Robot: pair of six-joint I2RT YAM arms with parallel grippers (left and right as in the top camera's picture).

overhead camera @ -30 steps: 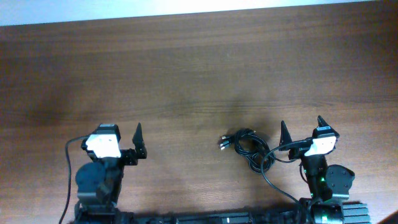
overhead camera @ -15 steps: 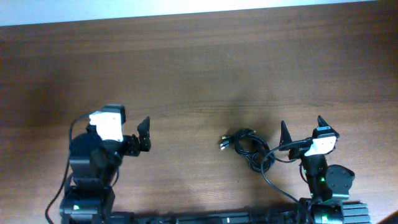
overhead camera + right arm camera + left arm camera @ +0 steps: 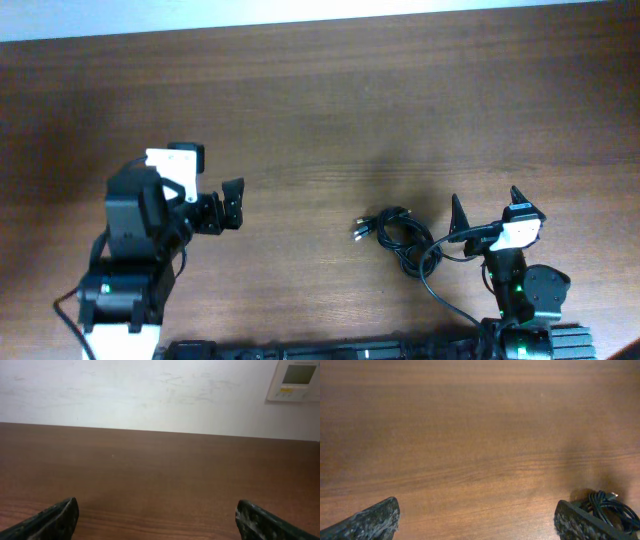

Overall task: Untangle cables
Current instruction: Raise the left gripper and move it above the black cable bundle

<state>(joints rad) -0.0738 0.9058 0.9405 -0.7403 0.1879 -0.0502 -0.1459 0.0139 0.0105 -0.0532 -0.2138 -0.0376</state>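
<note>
The cables (image 3: 396,234) lie in a small black tangle of loops on the wooden table (image 3: 320,110), right of centre, with metal-tipped plug ends at the tangle's left side. In the left wrist view the cables (image 3: 611,505) show at the bottom right, partly behind one finger. My left gripper (image 3: 229,204) is open, well to the left of the tangle, with only bare wood between its fingers (image 3: 476,512). Just right of the tangle, my right gripper (image 3: 487,206) also stands open with nothing in it, facing the far wall (image 3: 156,510).
A thicker black arm wire (image 3: 436,288) runs from the right arm's base close past the tangle. The table's far edge (image 3: 320,22) meets a white wall. A wall panel (image 3: 296,379) hangs at the top right of the right wrist view.
My left arm has risen and reached farther out over the table, its gripper shifting slightly right and away from the base. The right arm and the cables have not moved.
</note>
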